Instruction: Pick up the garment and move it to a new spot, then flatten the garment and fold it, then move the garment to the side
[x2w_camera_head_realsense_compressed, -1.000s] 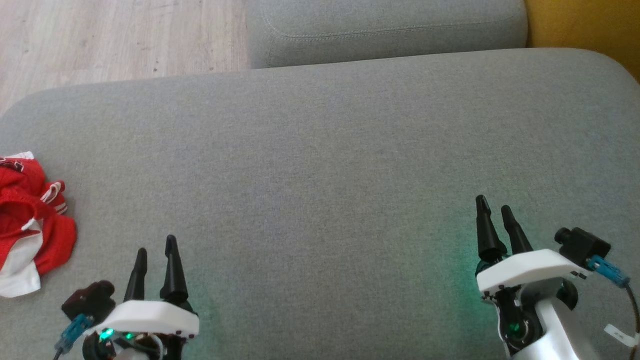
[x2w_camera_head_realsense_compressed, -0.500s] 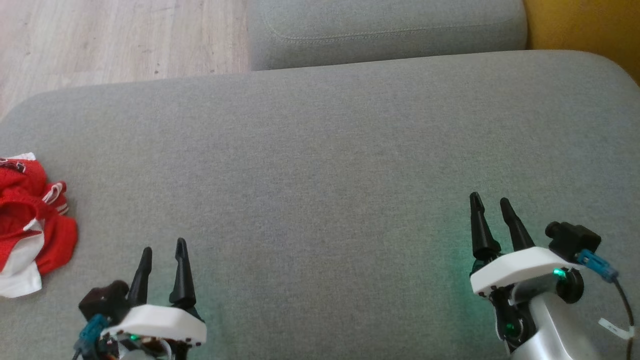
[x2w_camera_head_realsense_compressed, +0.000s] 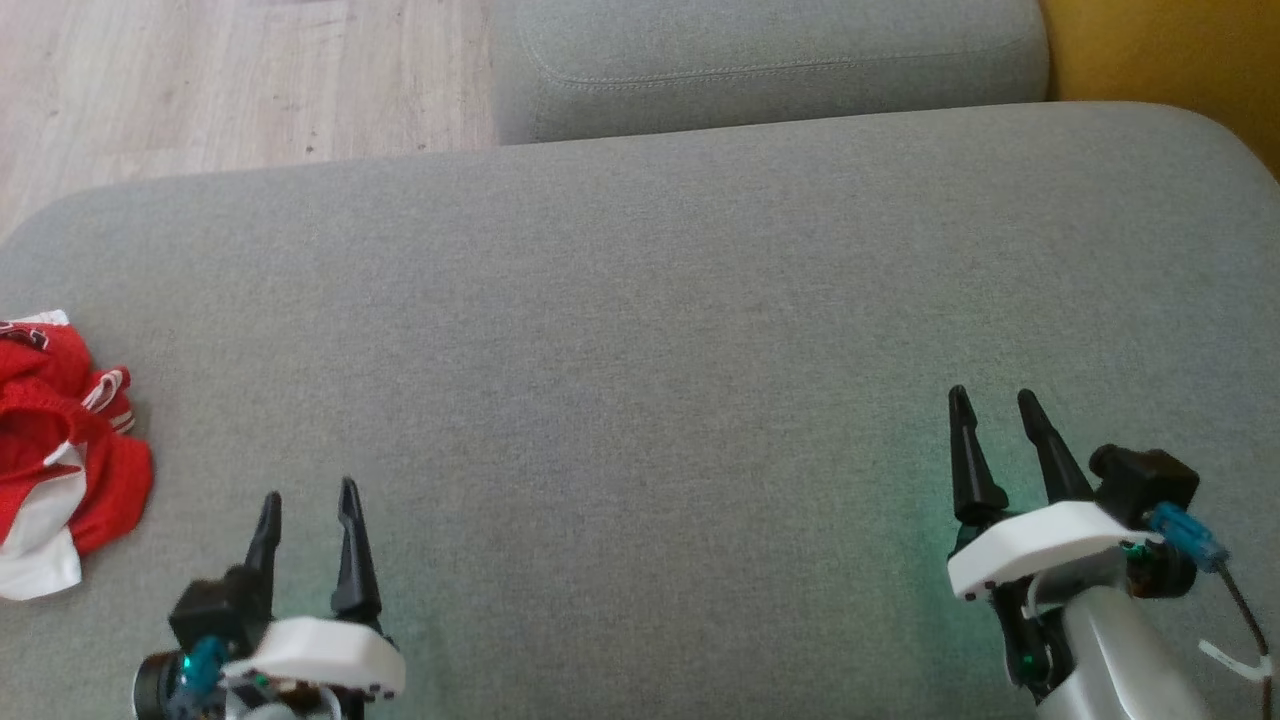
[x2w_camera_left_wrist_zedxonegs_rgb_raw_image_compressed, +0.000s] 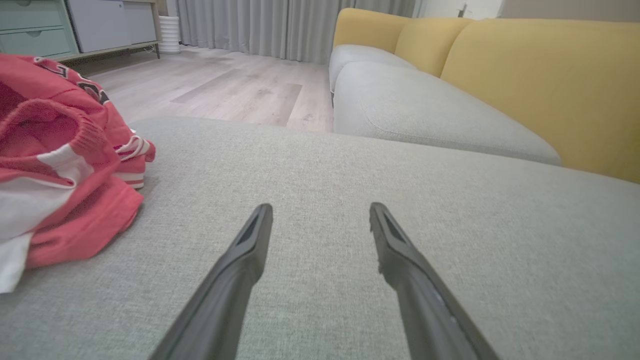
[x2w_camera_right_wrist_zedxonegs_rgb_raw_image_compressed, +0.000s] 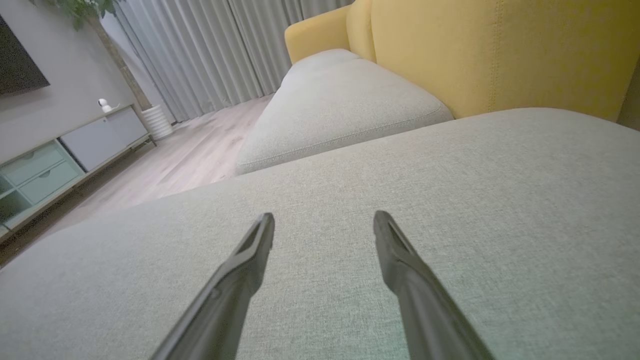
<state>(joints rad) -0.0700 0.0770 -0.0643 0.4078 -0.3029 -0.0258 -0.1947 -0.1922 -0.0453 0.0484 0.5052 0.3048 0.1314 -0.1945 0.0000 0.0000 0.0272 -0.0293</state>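
two grippers, left gripper and right gripper, both spread apart and empty above one grey cushion; one crumpled red-and-white garment lies at its left edge.

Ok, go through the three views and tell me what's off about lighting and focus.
Head view: green glow tints the grey cushion beside the left gripper and right gripper. Left wrist view: the red garment looks washed pinkish and soft. Right wrist view: the fingers blur toward the bottom edge.
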